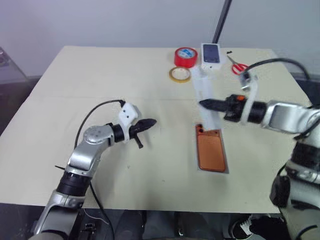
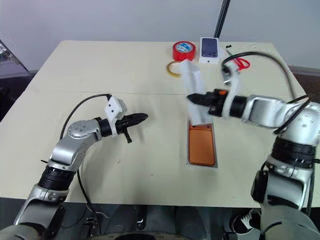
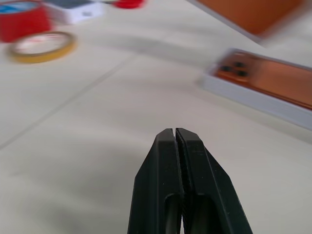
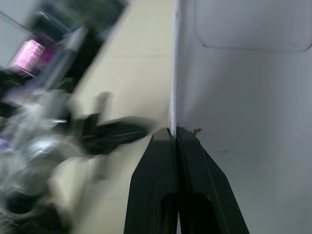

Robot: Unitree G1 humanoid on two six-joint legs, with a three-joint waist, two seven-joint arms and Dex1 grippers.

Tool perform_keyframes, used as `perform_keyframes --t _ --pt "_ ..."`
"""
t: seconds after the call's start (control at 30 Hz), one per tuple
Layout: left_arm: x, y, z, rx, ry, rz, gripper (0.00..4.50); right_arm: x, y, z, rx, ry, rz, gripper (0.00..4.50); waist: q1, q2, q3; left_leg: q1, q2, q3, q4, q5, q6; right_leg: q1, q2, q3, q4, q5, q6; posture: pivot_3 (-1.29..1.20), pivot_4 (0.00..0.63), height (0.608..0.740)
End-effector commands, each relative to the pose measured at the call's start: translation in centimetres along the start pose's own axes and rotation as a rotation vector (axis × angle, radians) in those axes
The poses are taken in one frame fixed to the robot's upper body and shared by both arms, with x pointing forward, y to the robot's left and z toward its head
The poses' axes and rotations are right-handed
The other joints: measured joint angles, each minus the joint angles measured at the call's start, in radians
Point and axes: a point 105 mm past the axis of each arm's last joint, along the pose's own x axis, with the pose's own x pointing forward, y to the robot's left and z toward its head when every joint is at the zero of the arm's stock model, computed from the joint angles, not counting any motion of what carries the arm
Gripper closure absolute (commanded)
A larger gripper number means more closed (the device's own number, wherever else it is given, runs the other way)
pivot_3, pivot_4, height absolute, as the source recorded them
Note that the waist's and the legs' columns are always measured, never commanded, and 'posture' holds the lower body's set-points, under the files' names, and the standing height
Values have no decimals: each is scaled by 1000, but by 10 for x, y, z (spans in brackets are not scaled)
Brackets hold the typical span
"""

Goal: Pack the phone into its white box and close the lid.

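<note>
The copper-orange phone point(image 1: 211, 152) lies camera side up inside the shallow white box point(image 2: 202, 166) on the table's right half, seen also in the left wrist view as the phone point(image 3: 273, 78) in the box point(image 3: 253, 100). Just behind the box, my right gripper point(image 1: 202, 104) is shut on the edge of the long white lid point(image 1: 205, 95), holding it tilted above the table. The lid point(image 4: 243, 97) shows a faint rounded outline on its face. My left gripper point(image 1: 152, 121) hovers shut and empty, left of the box, pointing toward it.
At the table's far side sit a red tape roll point(image 1: 185, 56), a yellow tape ring point(image 1: 179, 74), a small white box with a dark phone picture point(image 1: 211, 55) and red-handled scissors point(image 1: 238, 66). A black pole point(image 1: 221, 20) rises behind them.
</note>
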Motion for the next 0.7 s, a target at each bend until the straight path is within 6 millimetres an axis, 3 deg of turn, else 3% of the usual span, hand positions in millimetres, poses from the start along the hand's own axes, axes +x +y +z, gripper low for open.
perform_keyframes --t 0.03,0.13,0.23,0.33,0.53,0.7 --pt "1 6 16 44 -56 19 4402 17 27 -16 93 -89 36 4473 -2 0 0 0 0 0 0 0 0 0 0 0 1 0 0 0 150 717" --pt "4 2 18 41 -67 3 4402 27 32 -40 246 -137 -22 4473 -1 0 0 0 0 0 0 0 0 -1 0 0 1 0 1 0 150 717" --pt "10 -14 18 25 -72 -56 4402 24 20 -58 321 -131 -114 4473 4 0 0 0 0 -1 0 0 0 -1 0 1 1 0 1 0 150 717" --pt "19 -35 17 31 -73 -131 4402 14 7 -55 310 -147 -167 3543 4 0 0 0 -1 0 0 0 0 0 0 1 0 0 1 0 150 717" --pt "43 -72 24 1 -101 -262 4402 -9 3 -31 8 -53 -168 459 3 1 0 1 -1 0 0 0 0 0 0 1 0 0 1 0 150 717" --pt "62 -97 30 -14 -109 -351 4402 -47 -17 3 -208 38 -362 459 6 1 0 1 -1 0 0 0 0 1 1 1 -1 0 1 0 150 717"
